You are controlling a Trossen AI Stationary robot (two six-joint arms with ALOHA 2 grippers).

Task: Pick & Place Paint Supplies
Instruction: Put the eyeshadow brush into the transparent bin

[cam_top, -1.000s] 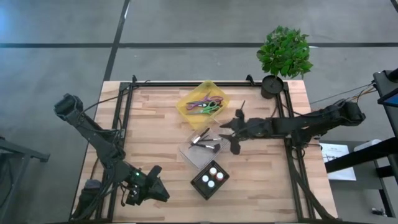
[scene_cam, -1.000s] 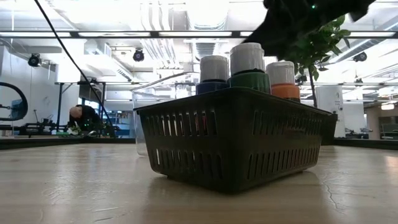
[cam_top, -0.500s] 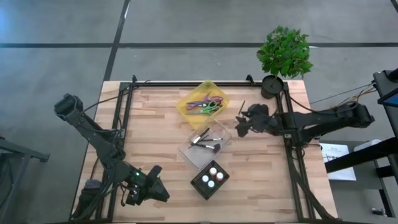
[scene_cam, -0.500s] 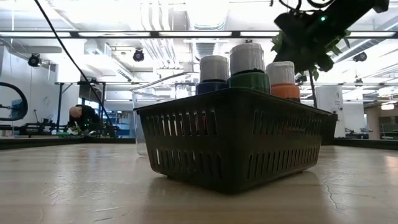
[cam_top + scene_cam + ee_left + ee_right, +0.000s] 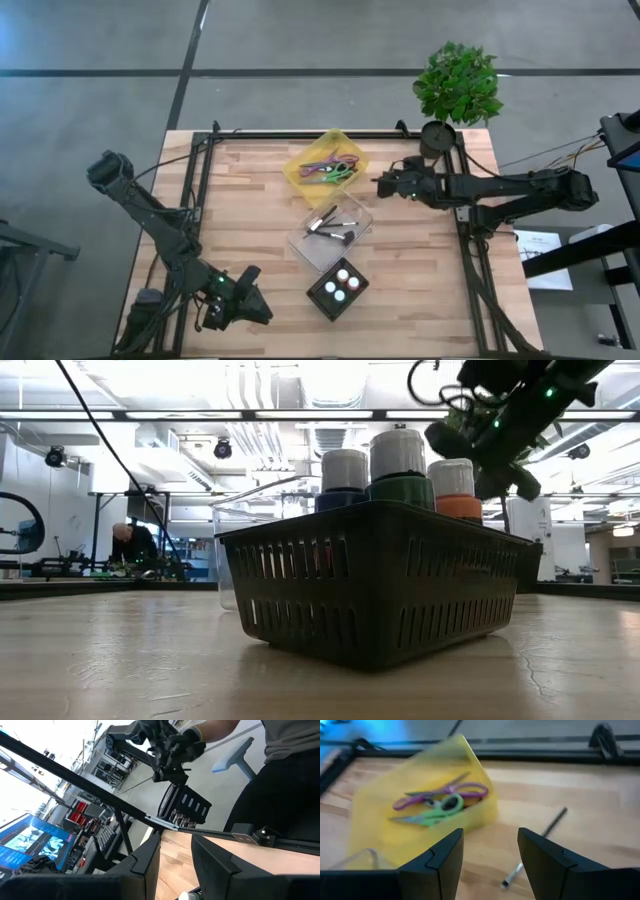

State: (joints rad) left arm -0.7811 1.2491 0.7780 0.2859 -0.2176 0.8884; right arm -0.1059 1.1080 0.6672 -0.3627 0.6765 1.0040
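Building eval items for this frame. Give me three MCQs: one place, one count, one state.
1. Where do the paint bottles stand?
A. In the yellow tray
B. In the black basket
C. Loose on the table

2. How many white-capped bottles are there?
A. Two
B. Four
C. Five

3. What state is the right end effector in?
A. Open and empty
B. Shut on a brush
C. Shut on a bottle

Answers:
1 B: the high view shows the caps inside the basket's rim.
2 B: the high view shows four caps within the basket wall.
3 A: the right wrist view shows its fingers apart with only bare wood between them, and the loose brush lying on the table beyond.
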